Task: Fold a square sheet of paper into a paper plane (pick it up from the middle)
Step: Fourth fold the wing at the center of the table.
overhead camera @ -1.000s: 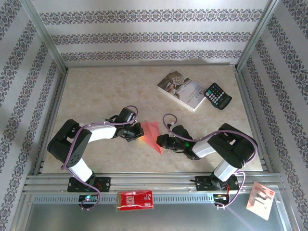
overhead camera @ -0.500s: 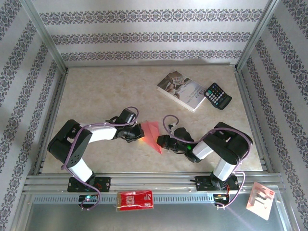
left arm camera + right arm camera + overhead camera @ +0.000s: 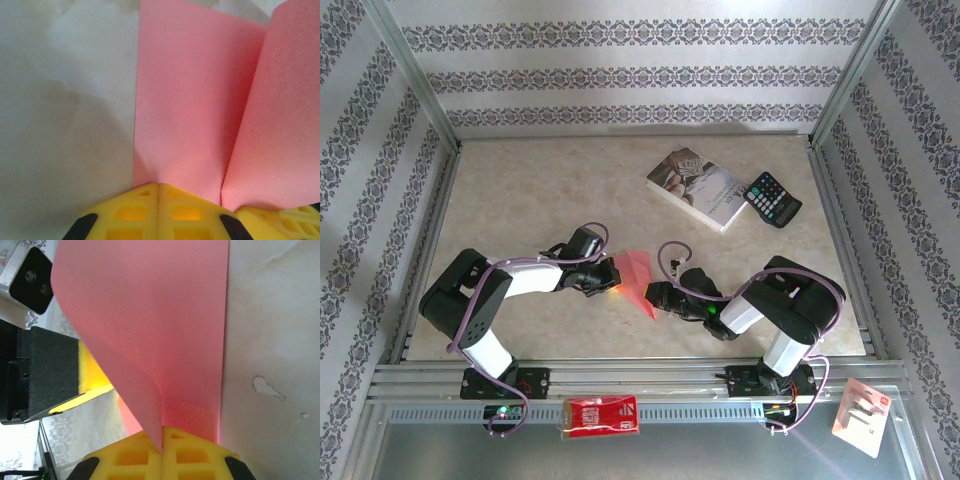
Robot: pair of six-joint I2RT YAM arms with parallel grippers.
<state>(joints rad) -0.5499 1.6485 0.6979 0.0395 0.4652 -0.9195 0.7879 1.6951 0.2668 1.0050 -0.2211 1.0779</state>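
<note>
The square sheet of paper, pink-red and partly folded into a pointed wedge, lies on the table between my two grippers. My left gripper is at its left edge. In the left wrist view the yellow jaws are shut, tips against a flat panel of the paper, with a raised flap to the right. My right gripper is at the paper's right side. In the right wrist view it is shut on a curled flap of the paper that runs into the seam. This paper is the partly folded paper plane.
A paperback book and a black calculator lie at the back right of the table. A small red packet sits on the front rail, and a white card lies at the lower right. Metal frame rails border the table.
The right arm drew its elbow in and its gripper stayed against the paper. The left gripper and the paper have barely moved.
</note>
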